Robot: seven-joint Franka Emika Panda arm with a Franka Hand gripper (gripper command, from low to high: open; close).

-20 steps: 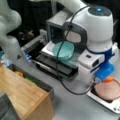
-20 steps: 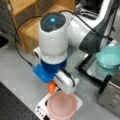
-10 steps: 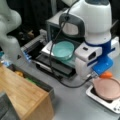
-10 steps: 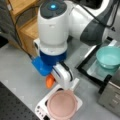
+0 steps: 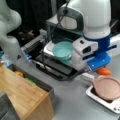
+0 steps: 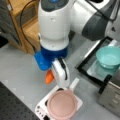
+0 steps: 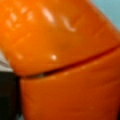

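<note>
My gripper (image 6: 51, 75), well above the table just beside the pink pan (image 6: 62, 105), seems closed on the carrot (image 6: 49, 76), mid-carry; next calls for a steady move clear of the pan handle.

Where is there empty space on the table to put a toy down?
Bare grey table lies between the wooden box and the pink pan. It is crowded around the orange thing under the gripper, and by the teal bowl.
</note>
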